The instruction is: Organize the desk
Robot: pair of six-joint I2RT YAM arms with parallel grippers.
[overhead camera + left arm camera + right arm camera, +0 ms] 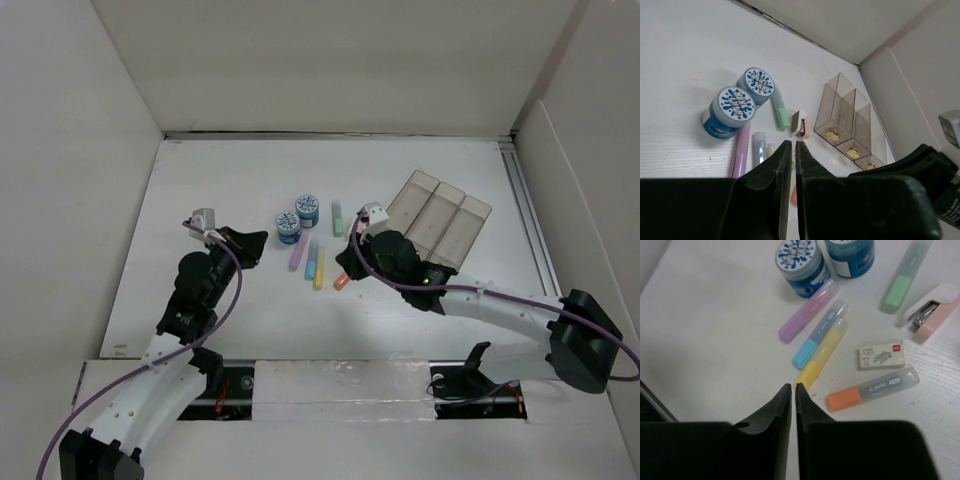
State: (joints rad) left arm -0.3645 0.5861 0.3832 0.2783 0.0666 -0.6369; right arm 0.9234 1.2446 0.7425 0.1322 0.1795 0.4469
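Right gripper, closed and empty like the left gripper, hovers over the white desk just beside the yellow highlighter, so it should probably spread its jaws first, then straddle the barrel crosswise.

2 blue jars, highlighters, clear tray, desk

Soft, even light from overhead leaves the white desk bright and free of glare in the top view, and the arms throw only faint, blurred shadows close beneath themselves. In the wrist views the left gripper and right gripper, at 6 o'clock, are near-black and soft-edged. The print on the jar lids and the orange highlighter is sharp enough to read, and the desk greys toward 9 o'clock in the right wrist view.
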